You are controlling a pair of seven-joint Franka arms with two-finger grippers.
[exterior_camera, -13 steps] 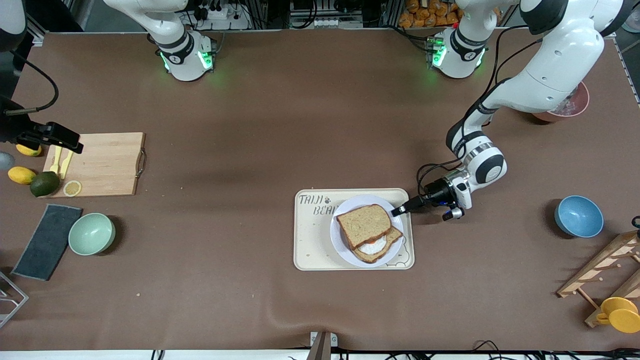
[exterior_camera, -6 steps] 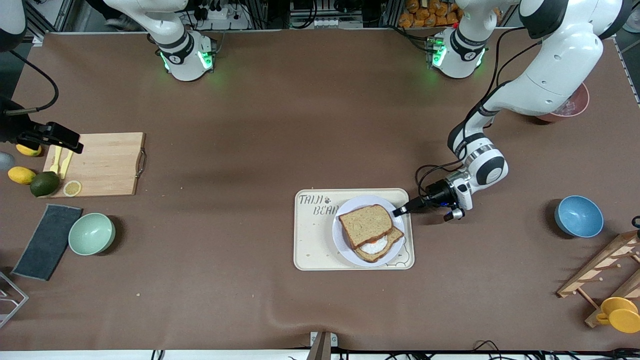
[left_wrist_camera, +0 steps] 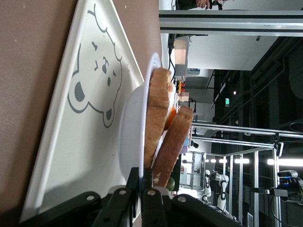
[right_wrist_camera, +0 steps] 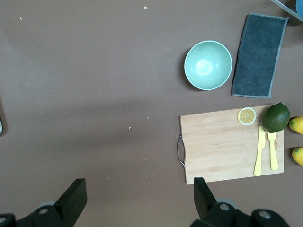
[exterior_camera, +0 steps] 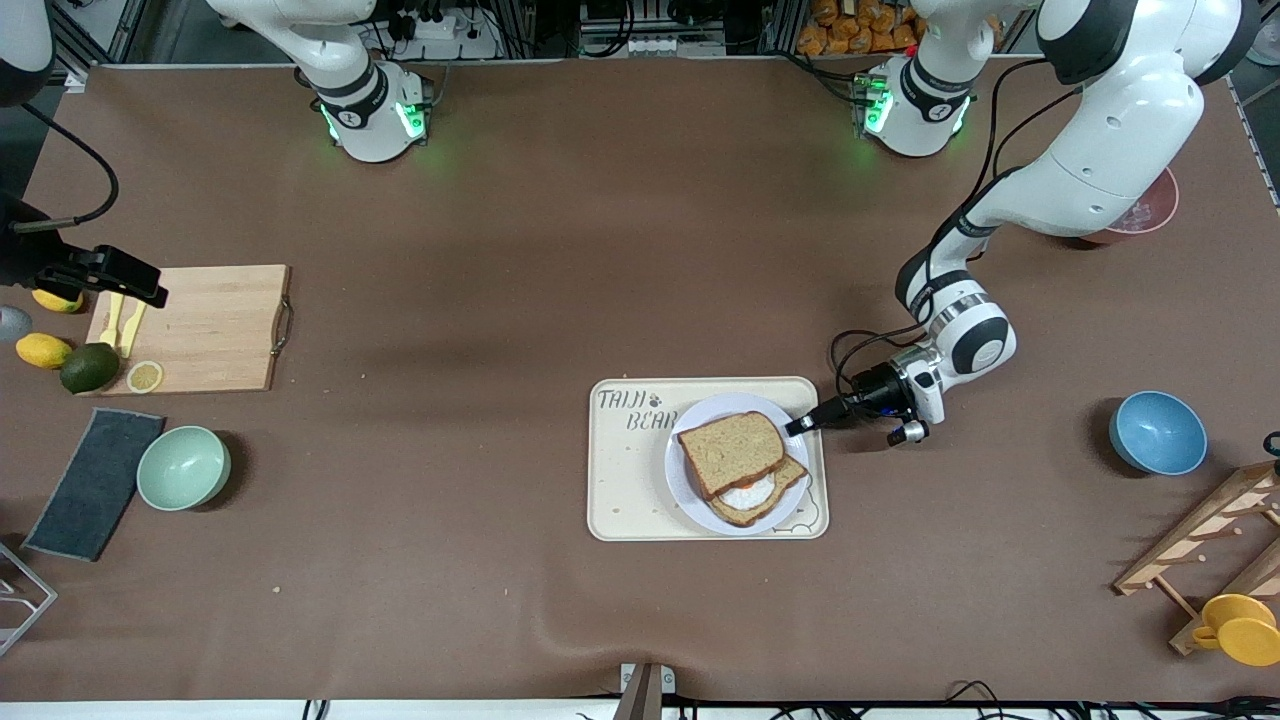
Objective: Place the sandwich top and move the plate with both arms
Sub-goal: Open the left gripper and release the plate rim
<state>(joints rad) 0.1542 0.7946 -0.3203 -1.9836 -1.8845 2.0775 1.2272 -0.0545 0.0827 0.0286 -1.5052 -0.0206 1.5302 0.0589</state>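
Across the brown worktop, the left arm reaches down from its base toward the cream bear-printed tray, while the right arm waits, its gripper high beside the wooden cutting board at its own end. On the tray sits the plate, at the tray's end toward the left arm. The sandwich top lies on the plate, skewed over the lower slice, with white egg showing between them at the edge nearer the front camera. The left gripper is low at the plate's rim. From the front its fingers merge into one dark tip; the left wrist view alone shows the fingers clamped on the plate rim, and the sandwich top leaning on the lower slice with something orange between. The right wrist view shows what the front cannot: that gripper's fingers are spread wide, above bare worktop beside the cutting board, the mint bowl and the grey cloth.
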